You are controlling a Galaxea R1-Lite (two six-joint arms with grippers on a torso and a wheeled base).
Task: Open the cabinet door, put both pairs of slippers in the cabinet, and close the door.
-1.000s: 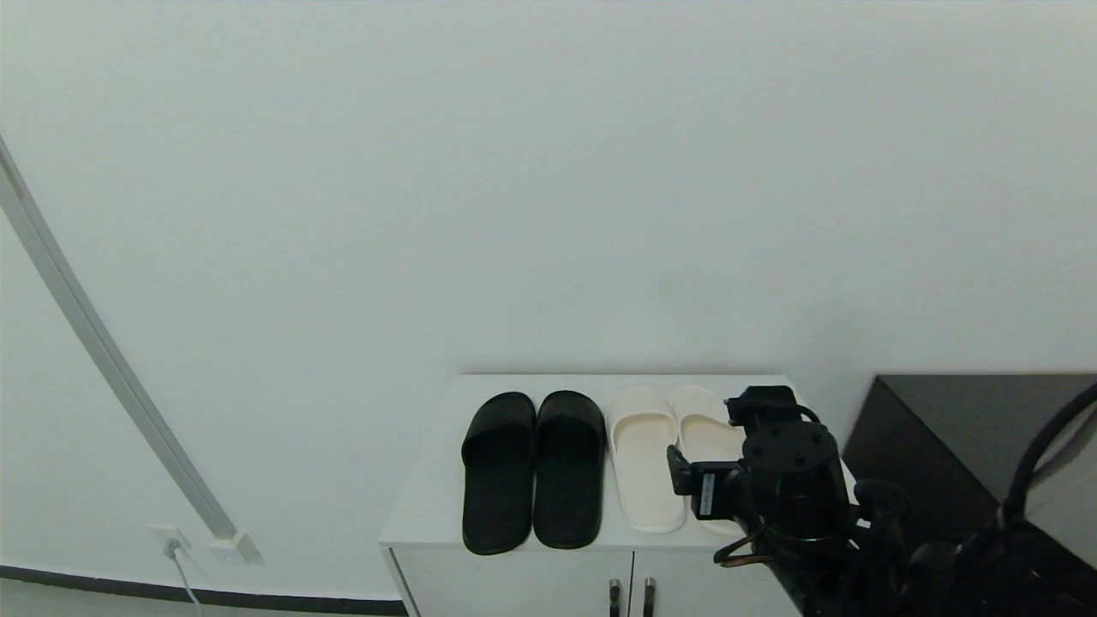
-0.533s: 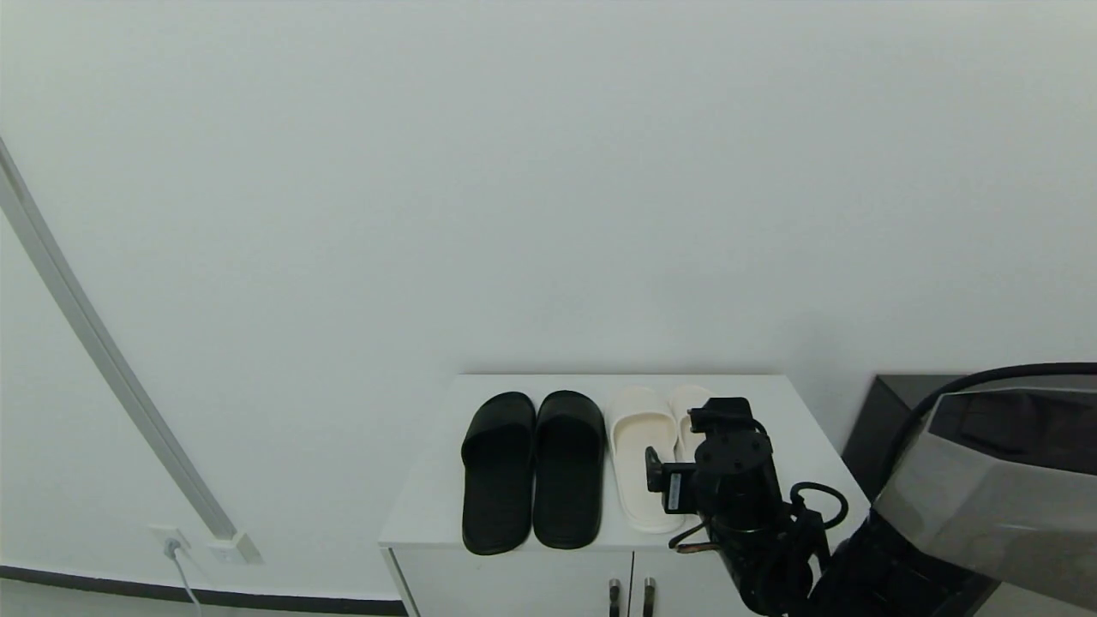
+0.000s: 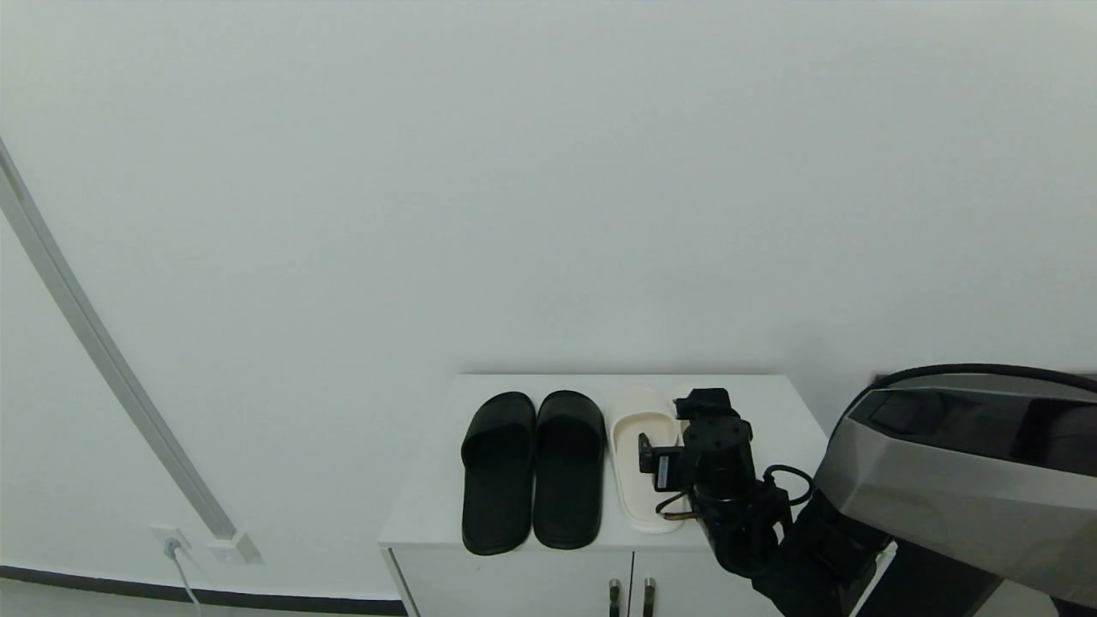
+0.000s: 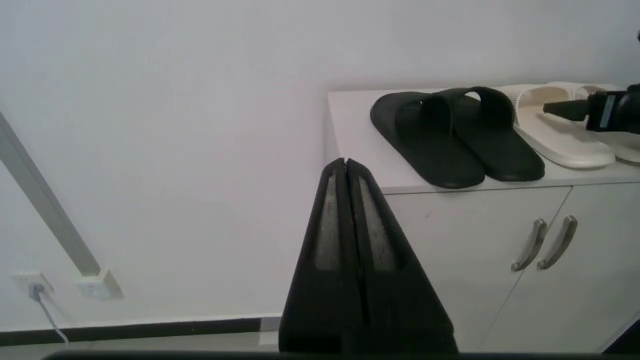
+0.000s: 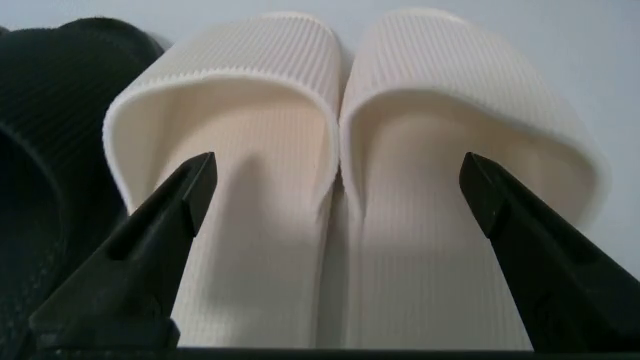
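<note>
Two black slippers and a pair of white slippers lie side by side on the white cabinet top, toes toward the wall. My right gripper hangs over the right-hand white slipper and hides most of it. In the right wrist view the gripper is open, its fingers straddling the inner strap sides of both white slippers. My left gripper is shut on nothing, off the cabinet's left side, facing the closed doors and their handles.
The two door handles sit at the middle of the cabinet front. A wall stands right behind the cabinet. A slanted conduit and a socket with a plugged cord are on the wall to the left.
My right arm has moved a little left and down over the white slippers. Its grey upper shell has come into the head view. The slippers have not moved.
</note>
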